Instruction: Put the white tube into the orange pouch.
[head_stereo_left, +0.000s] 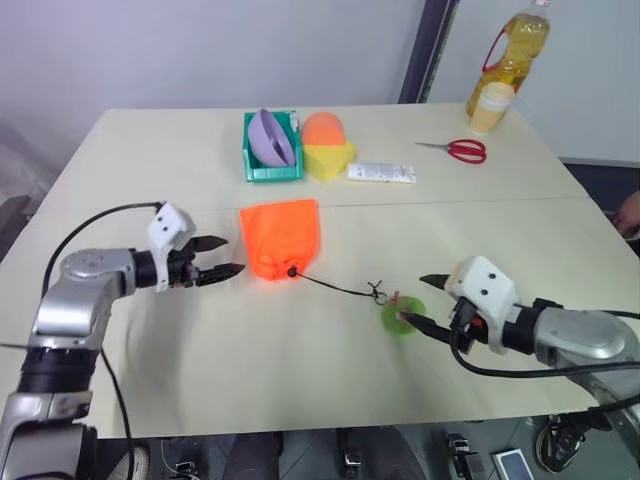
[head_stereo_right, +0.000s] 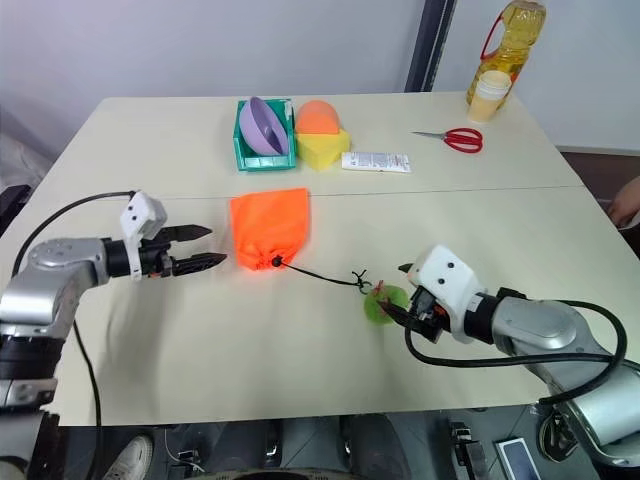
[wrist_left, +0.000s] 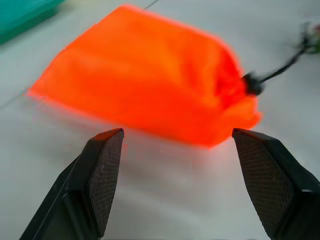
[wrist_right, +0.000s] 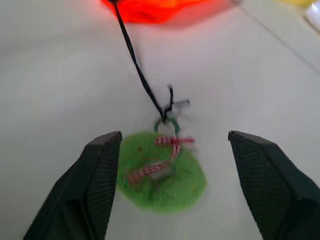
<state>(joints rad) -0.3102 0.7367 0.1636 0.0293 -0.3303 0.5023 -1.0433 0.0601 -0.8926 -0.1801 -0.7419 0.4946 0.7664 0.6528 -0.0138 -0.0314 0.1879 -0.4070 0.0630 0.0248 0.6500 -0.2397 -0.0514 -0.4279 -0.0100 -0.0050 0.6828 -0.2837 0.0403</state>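
Observation:
The orange pouch (head_stereo_left: 282, 235) lies flat near the middle of the table, its mouth drawn together toward me. Its black drawstring (head_stereo_left: 335, 288) trails to the right and ends at a green round tag (head_stereo_left: 400, 318). My left gripper (head_stereo_left: 235, 255) is open just left of the pouch, pointing at it; the left wrist view has the pouch (wrist_left: 150, 90) beyond the spread fingers. My right gripper (head_stereo_left: 413, 298) is open over the green tag (wrist_right: 162, 175), with nothing between its fingers. The white tube is in view at the back.
At the back stand a teal bin (head_stereo_left: 255, 165) with a purple bowl, an orange-and-yellow rounded object (head_stereo_left: 326, 145) and a long flat white tube with grey print (head_stereo_left: 380, 172). Red scissors (head_stereo_left: 460, 150), an oil bottle (head_stereo_left: 510, 55) and a cup (head_stereo_left: 490, 105) are back right. A person's hand (head_stereo_left: 630, 212) shows at the right edge.

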